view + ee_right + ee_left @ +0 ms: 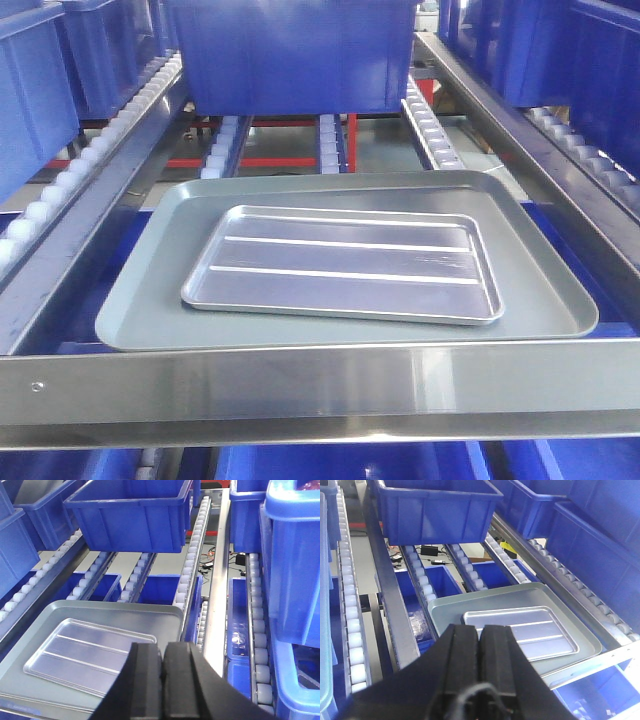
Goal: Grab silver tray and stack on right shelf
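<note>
Wrist views: your left gripper (479, 645) and right gripper (162, 662) hover above rack, jaws closed, empty. Silver tray (345, 265) lies inside grey tray (140, 290); blue bin (290, 50) beyond.

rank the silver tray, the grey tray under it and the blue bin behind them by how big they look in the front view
1. grey tray, widest thing on the rollers.
2. blue bin: cropped by the top edge and farther back, so its place against the grey tray is unsure.
3. silver tray, lying wholly inside the grey tray.
</note>
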